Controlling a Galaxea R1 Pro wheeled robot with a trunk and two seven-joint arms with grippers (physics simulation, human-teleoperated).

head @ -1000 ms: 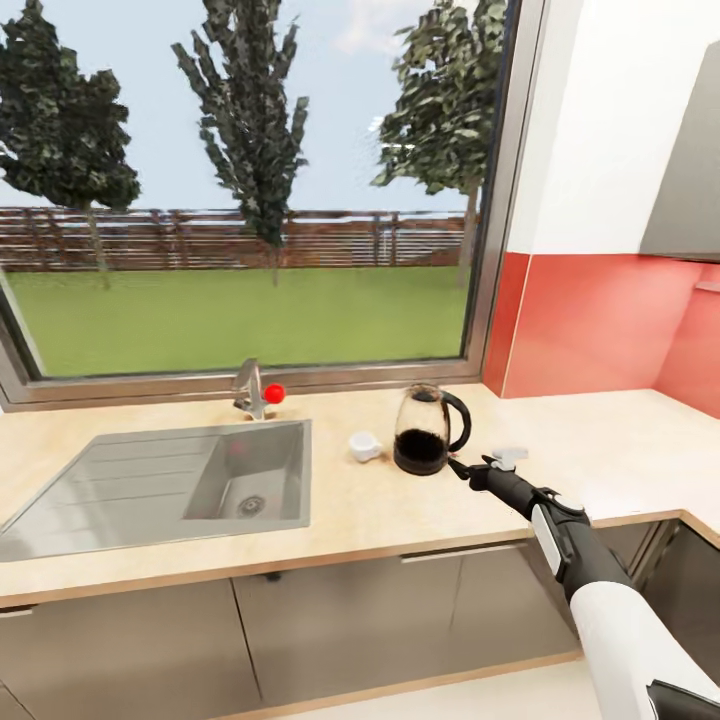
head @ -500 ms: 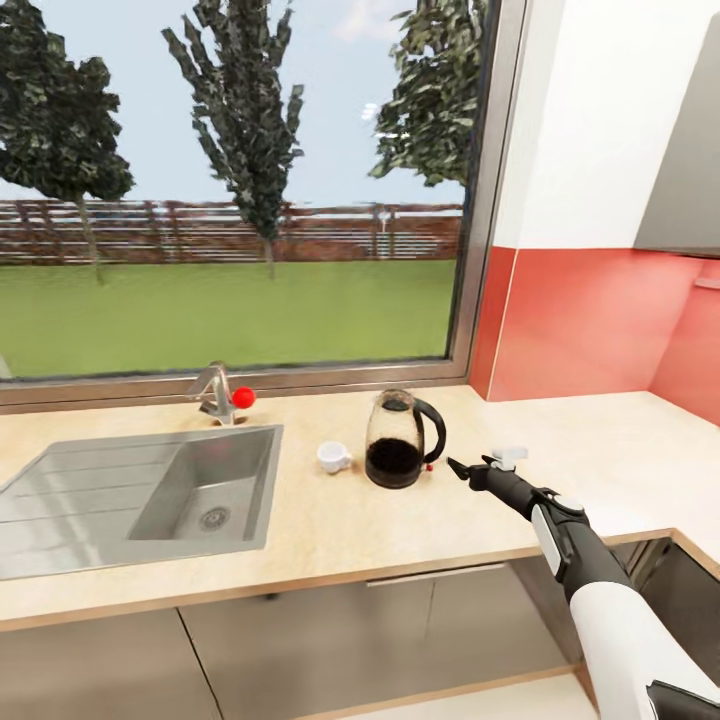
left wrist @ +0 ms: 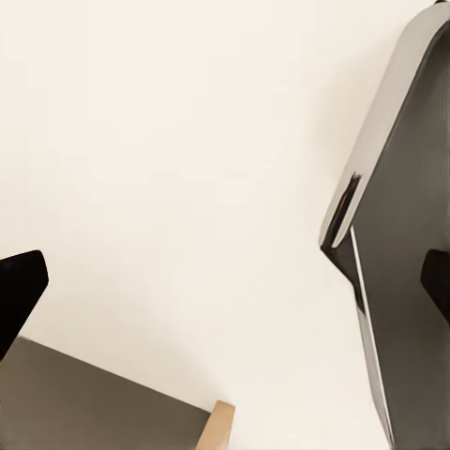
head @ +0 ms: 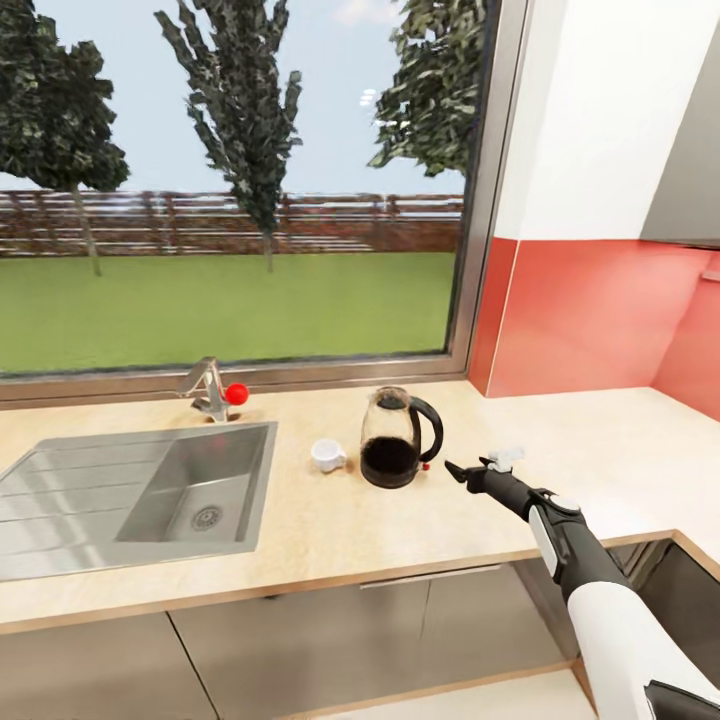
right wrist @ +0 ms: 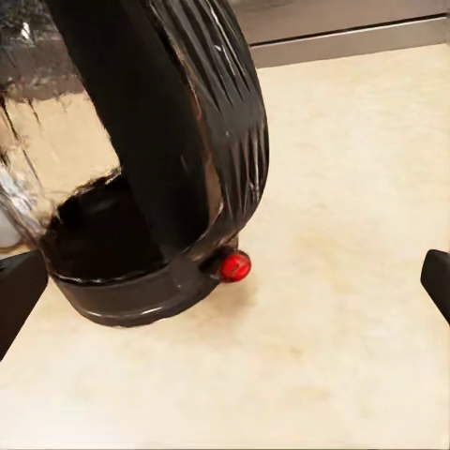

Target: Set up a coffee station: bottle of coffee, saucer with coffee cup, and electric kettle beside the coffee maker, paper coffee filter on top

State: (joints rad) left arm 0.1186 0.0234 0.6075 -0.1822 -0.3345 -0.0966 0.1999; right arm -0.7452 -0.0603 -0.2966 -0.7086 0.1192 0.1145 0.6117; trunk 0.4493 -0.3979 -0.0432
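A glass electric kettle (head: 397, 438) with a black base, black handle and red switch stands on the wooden countertop (head: 400, 520) below the window. A small white coffee cup (head: 327, 454) sits just to its left. My right gripper (head: 478, 465) hovers open above the counter, a short way right of the kettle's handle. In the right wrist view the kettle (right wrist: 141, 159) looms close, its red switch (right wrist: 234, 266) facing my right gripper (right wrist: 225, 286), whose fingertips (right wrist: 19, 291) stand wide apart. My left gripper (left wrist: 225, 286) is open with nothing in it.
A steel sink (head: 130, 495) with a red-knobbed faucet (head: 210, 388) takes up the counter's left part. A red backsplash (head: 590, 320) backs the counter's right corner. A grey hood or cabinet (head: 690, 170) hangs top right. A dark grey panel (left wrist: 403, 234) shows past the left fingers.
The whole head view has swung to the right, so sink, cup and kettle sit further left in it. My right gripper, almost at the kettle's handle before, now stands a little apart from it.
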